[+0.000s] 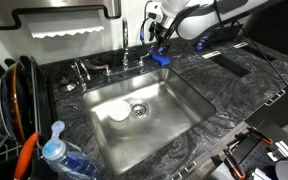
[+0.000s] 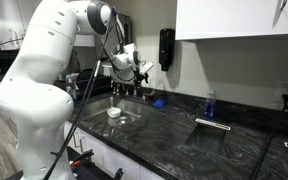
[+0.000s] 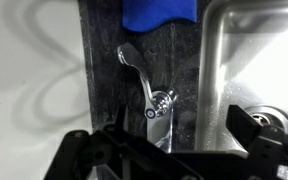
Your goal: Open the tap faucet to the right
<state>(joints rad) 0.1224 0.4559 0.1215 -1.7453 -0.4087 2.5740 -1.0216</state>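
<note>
The tap faucet [image 1: 125, 44] is a tall slim chrome spout behind the steel sink [image 1: 184, 98], and it also shows in an exterior view [image 2: 123, 86]. In the wrist view its chrome side lever [image 3: 134, 68] runs up and left from a round pivot [image 3: 160, 105] on dark stone. My gripper [image 3: 164, 150] is open, with its black fingers spread on either side of the faucet base and holding nothing. In both exterior views the gripper [image 1: 159, 38] [image 2: 134, 66] hovers just above the faucet area.
A blue sponge [image 1: 160, 59] [image 3: 159, 12] lies on the counter beside the faucet. Squat chrome fittings [image 1: 82, 70] stand behind the sink. A white object [image 1: 119, 113] sits in the basin. A dish rack [image 1: 14, 95], a soap bottle [image 1: 54, 150] and a wall dispenser [image 2: 166, 48] are nearby.
</note>
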